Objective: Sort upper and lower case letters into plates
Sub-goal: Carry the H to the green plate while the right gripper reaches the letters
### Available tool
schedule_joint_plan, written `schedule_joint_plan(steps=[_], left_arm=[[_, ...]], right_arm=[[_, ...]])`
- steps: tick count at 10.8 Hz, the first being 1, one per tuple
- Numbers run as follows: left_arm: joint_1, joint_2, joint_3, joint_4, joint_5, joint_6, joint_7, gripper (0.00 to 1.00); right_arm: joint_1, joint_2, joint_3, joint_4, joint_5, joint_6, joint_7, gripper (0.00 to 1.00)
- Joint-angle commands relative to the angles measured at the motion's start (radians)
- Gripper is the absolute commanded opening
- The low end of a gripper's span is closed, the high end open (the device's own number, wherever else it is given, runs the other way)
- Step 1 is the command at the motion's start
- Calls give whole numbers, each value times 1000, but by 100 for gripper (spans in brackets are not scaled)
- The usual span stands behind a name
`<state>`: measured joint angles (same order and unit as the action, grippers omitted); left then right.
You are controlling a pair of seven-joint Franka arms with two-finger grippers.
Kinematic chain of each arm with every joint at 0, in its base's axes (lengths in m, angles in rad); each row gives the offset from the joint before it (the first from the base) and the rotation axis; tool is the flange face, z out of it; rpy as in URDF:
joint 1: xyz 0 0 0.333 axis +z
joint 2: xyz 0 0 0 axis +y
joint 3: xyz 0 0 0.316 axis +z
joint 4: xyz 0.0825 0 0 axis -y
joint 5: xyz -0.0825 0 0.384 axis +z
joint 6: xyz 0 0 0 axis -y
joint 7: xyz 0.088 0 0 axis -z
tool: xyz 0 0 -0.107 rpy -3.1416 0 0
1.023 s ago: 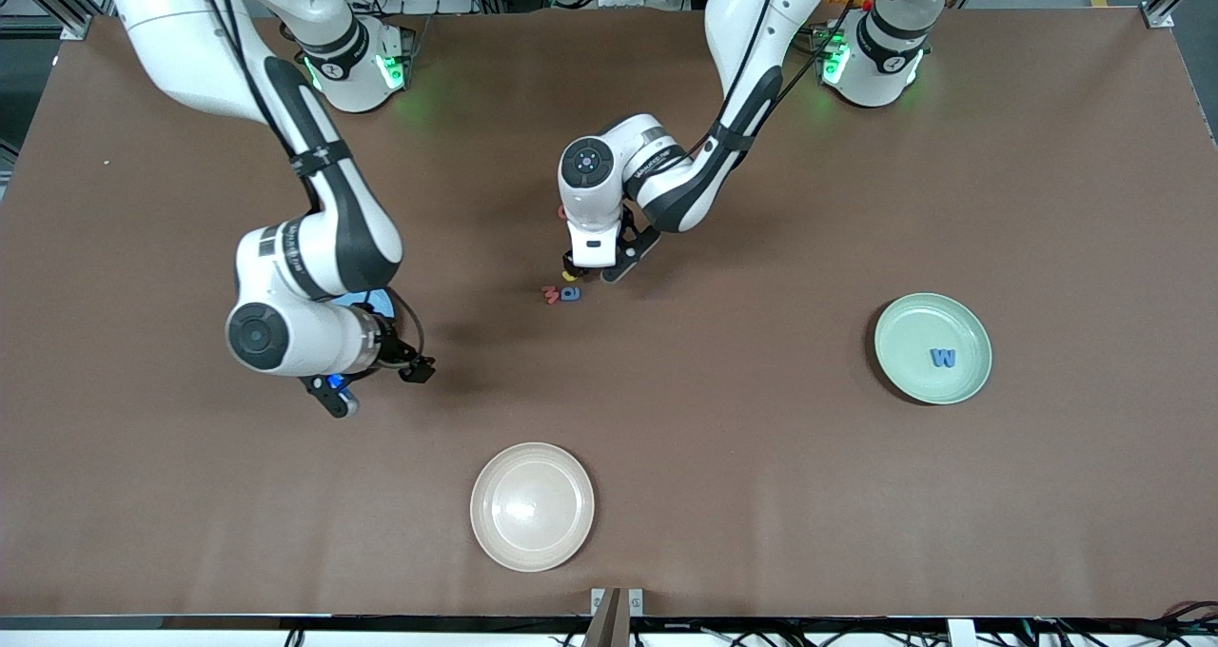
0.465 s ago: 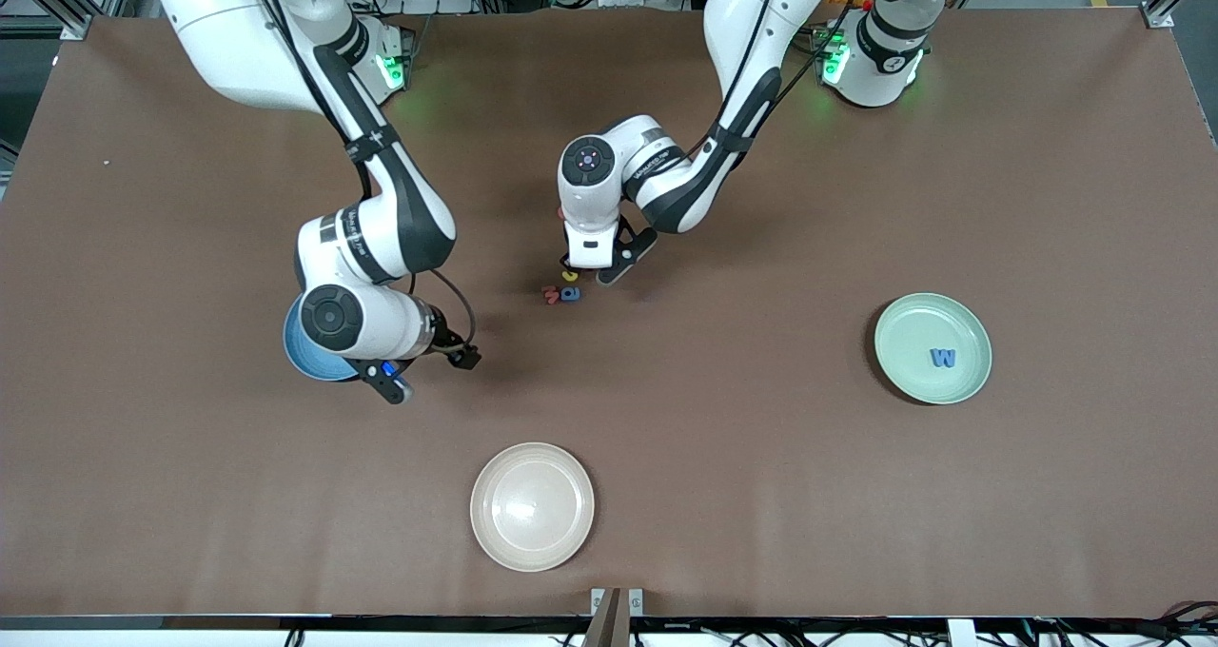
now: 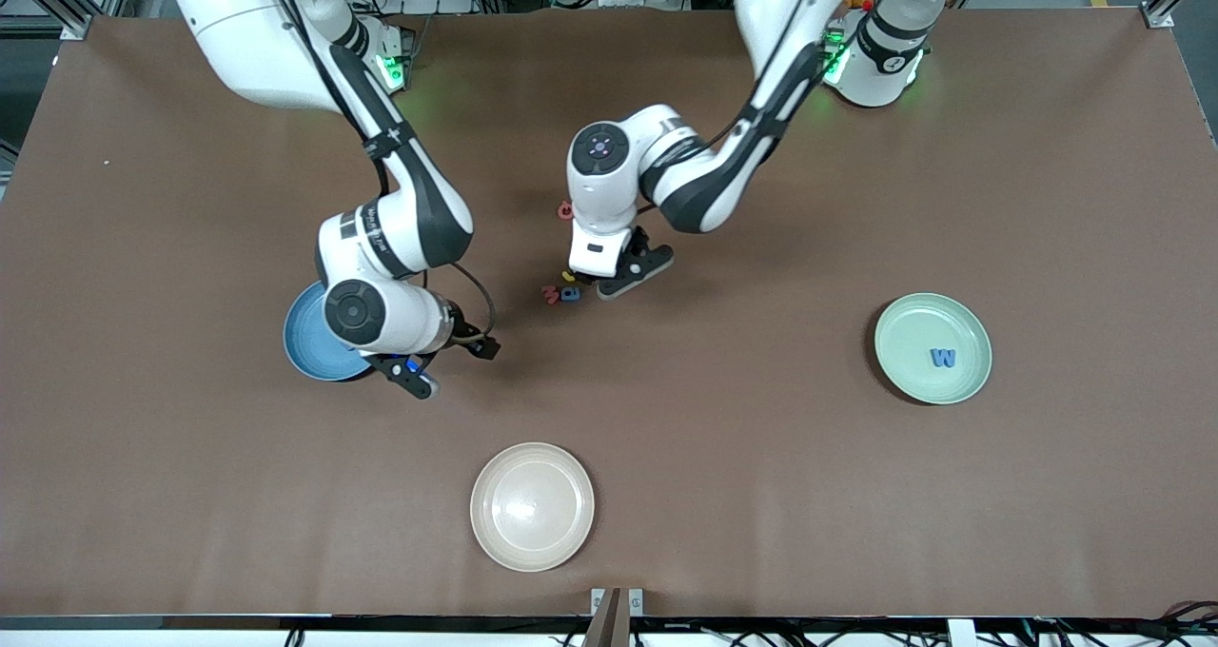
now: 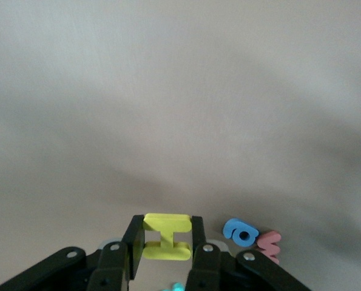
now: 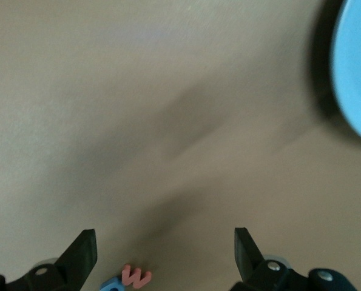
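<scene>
Left wrist view showed my left gripper (image 4: 166, 242) clamped on a yellow letter (image 4: 166, 236), an I shape pinched flat between my fingers (image 4: 198, 233), over the table (image 3: 856, 495) near its middle. Just beside it lay a blue letter (image 4: 241, 232) touching a pink w (image 4: 269, 244), with a teal letter (image 4: 177, 287) half hidden under my fingers. A red letter (image 3: 563, 210) lay farther from the front camera, by my left wrist. My right gripper (image 5: 165, 251) hung with its fingers spread wide, holding nothing, over bare table beside the blue plate (image 3: 303, 343). The mint plate (image 3: 933, 319) sat toward my left arm's end, holding a blue W (image 3: 943, 358). A cream plate (image 3: 532, 506) sat nearest the front camera.
</scene>
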<state>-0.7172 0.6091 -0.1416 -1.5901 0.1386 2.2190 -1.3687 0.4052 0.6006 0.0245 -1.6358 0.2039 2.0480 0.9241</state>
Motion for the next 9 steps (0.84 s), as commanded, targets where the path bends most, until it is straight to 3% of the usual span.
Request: schedule_joint_plan(steps=[1, 6, 9], left_arm=[[170, -125, -80, -24, 15, -112, 258, 0], [414, -242, -95, -33, 10, -232, 766, 0], [624, -290, -89, -100, 10, -269, 1243, 0]], right_arm=[[53, 14, -3, -2, 15, 15, 22, 100], [177, 47, -1, -16, 19, 112, 152, 100], [193, 57, -1, -35, 19, 123, 206, 100]])
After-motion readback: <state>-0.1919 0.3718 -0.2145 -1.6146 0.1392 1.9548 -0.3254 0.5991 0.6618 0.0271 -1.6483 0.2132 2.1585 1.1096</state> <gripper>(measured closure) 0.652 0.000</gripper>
